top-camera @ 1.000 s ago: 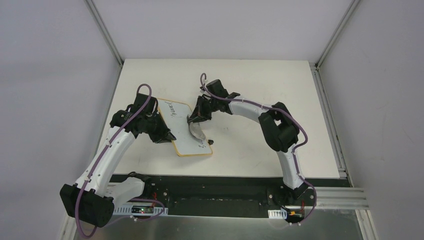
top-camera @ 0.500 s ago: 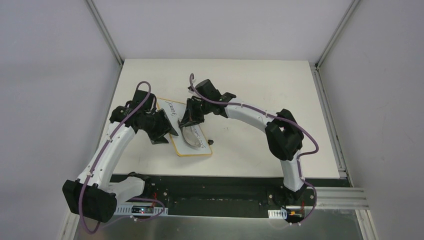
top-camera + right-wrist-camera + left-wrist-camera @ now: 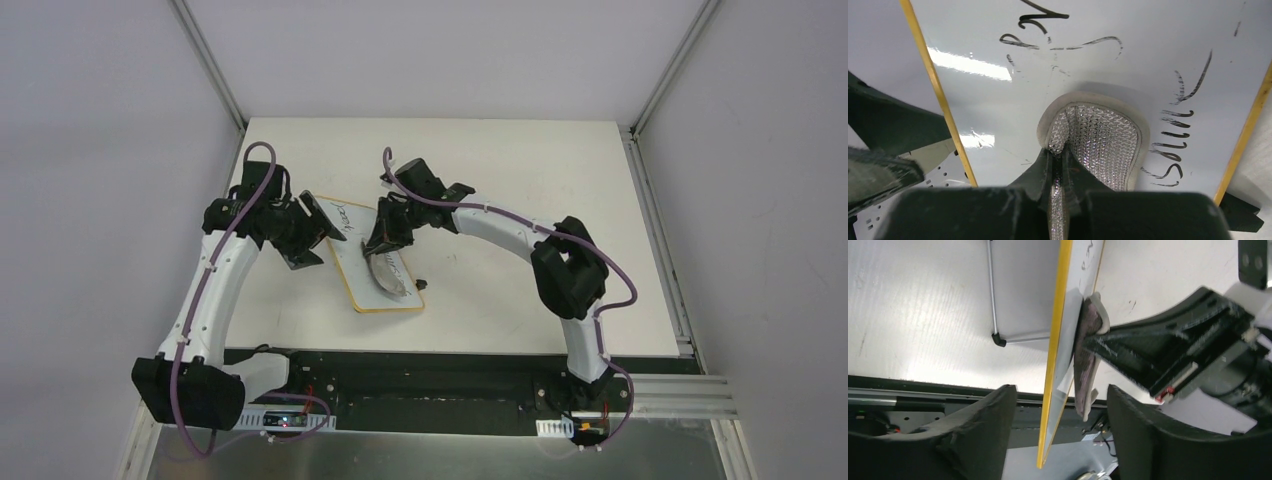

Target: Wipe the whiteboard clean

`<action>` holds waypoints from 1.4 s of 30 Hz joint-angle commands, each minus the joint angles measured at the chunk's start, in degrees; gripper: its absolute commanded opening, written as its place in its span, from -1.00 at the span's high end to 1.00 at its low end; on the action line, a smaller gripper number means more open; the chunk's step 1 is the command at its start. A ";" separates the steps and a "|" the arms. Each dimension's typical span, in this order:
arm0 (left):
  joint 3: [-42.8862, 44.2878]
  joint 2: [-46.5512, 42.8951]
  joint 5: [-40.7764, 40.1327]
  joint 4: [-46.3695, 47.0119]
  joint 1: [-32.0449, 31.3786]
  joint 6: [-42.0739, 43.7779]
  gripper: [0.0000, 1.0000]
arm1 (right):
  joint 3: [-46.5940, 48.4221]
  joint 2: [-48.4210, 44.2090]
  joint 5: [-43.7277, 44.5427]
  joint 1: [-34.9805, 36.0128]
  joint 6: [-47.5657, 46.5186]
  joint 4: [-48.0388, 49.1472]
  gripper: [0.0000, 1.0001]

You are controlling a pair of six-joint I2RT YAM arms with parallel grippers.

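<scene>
I see my left gripper [image 3: 1060,407] spread wide astride the edge of the whiteboard [image 3: 352,268], centre-left in the top view; my right gripper [image 3: 1058,167] pinches a grey pad [image 3: 1105,142] against its face

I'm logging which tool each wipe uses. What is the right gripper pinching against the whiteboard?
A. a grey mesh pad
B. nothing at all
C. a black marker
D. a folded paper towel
A: the right wrist view shows the right gripper shut on a grey mesh pad, which is pressed against the whiteboard.
</scene>
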 commanded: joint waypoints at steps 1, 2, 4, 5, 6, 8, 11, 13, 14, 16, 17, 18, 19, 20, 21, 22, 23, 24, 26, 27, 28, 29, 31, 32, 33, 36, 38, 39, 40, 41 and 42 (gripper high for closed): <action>1.10 2.78 -1.95 2.26 0.33 -1.07 -0.22 | 4.58 -0.23 -1.26 2.30 -1.49 -2.49 1.00; 1.27 3.27 -2.60 2.41 0.31 -0.95 -0.17 | 4.73 -0.34 -1.40 2.68 -1.60 -2.64 1.00; 1.81 4.47 -2.58 3.23 0.33 -0.66 -0.01 | 4.48 -1.33 -1.63 3.57 -2.23 -2.66 1.00; 2.25 5.04 -2.58 3.18 0.34 -0.53 0.07 | 4.19 -1.93 -1.60 4.15 -2.63 -2.74 1.00; 2.52 5.47 -2.76 3.17 0.34 -0.37 0.11 | 3.78 -2.51 -1.63 4.71 -3.06 -2.72 1.00; 2.77 6.09 -3.35 3.35 0.34 0.03 0.25 | 2.62 -3.73 -2.05 5.59 -3.53 -2.56 1.00; 3.01 6.79 -4.18 2.49 0.33 1.15 0.40 | 0.99 -5.30 -3.03 6.74 -4.37 -1.54 1.00; 2.56 6.86 -4.49 2.36 0.34 1.48 0.52 | 0.79 -5.98 -3.28 7.66 -5.12 -1.28 1.00; 2.30 6.83 -4.45 2.43 0.34 1.52 0.58 | 0.96 -6.20 -3.28 7.82 -5.34 -1.22 1.00; 1.63 6.61 -4.38 2.68 0.25 1.32 0.72 | 1.25 -6.50 -3.77 8.02 -5.50 -0.56 1.00; 1.37 6.49 -4.26 2.78 0.17 1.09 0.81 | 1.59 -6.48 -4.26 8.21 -5.58 -0.30 1.00; 1.12 6.43 -4.21 2.81 0.05 0.95 0.87 | 2.05 -6.31 -4.53 8.32 -5.75 -0.15 1.00; 1.00 6.36 -4.08 2.74 -0.14 0.81 0.95 | 2.64 -6.01 -4.86 8.43 -5.80 -0.09 1.00; 1.03 6.39 -4.19 2.57 -0.48 0.75 1.00 | 3.45 -5.46 -5.16 8.50 -5.85 -0.04 1.00; 0.87 6.31 -4.29 2.41 -0.81 0.80 1.00 | 4.48 -4.74 -5.37 8.61 -5.78 -0.03 1.00; 0.69 6.29 -4.49 2.40 -1.19 0.71 1.00 | 5.84 -3.82 -5.54 8.64 -5.54 -0.12 1.00; 0.39 6.07 -4.64 2.52 -1.61 0.53 1.00 | 7.57 -2.62 -5.79 8.71 -5.14 -0.41 1.00; -0.08 5.95 -4.59 2.89 -1.80 0.23 1.00 | 9.38 -1.39 -6.09 8.72 -4.93 -0.84 1.00; -1.23 5.77 -3.89 3.89 -1.99 -0.65 1.00 | 13.76 1.53 -6.35 8.85 -4.95 -2.29 1.00; -1.69 5.80 -3.67 4.13 -2.18 -0.90 1.00 | 16.51 2.92 -6.44 8.87 -5.06 -3.44 1.00; -1.95 5.84 -3.51 4.31 -2.35 -1.00 1.00 | 18.54 4.24 -6.67 8.98 -5.30 -4.58 1.00; -2.00 5.93 -3.46 4.36 -2.45 -1.01 1.00 | 19.92 5.26 -6.91 9.04 -5.40 -5.27 1.00; -1.77 6.08 -3.61 4.20 -2.48 -0.75 1.00 | 20.00 6.44 -5.13 8.99 -5.45 -5.76 1.00; -1.51 6.15 -3.69 4.00 -2.48 -0.54 1.00 | 18.93 6.59 -3.98 8.78 -5.09 -5.82 1.00; -1.22 6.18 -3.72 3.86 -2.48 -0.28 1.00 | 16.84 6.69 -3.62 8.26 -4.26 -5.21 1.00; -0.47 6.73 -3.47 3.30 -2.48 0.79 1.00 | 6.93 5.91 -4.24 5.51 0.60 0.61 1.00; -0.22 7.41 -3.22 2.70 -2.48 1.52 1.00 | 0.08 4.76 -4.00 3.49 2.17 3.46 1.00; -0.12 7.77 -3.10 2.38 -2.48 1.92 1.00 | -2.31 4.25 -3.51 2.51 1.68 3.66 1.00; 0.01 8.04 -3.06 2.16 -2.48 2.31 1.00 | -4.76 3.62 -2.96 1.65 0.98 3.68 1.00; 0.03 8.19 -2.96 2.03 -2.48 2.71 1.00 | -7.03 2.85 -2.77 0.86 0.23 3.71 1.00; 0.02 8.29 -3.03 1.91 -2.48 3.02 1.00 | -9.23 2.13 -2.57 0.00 -0.52 3.71 1.00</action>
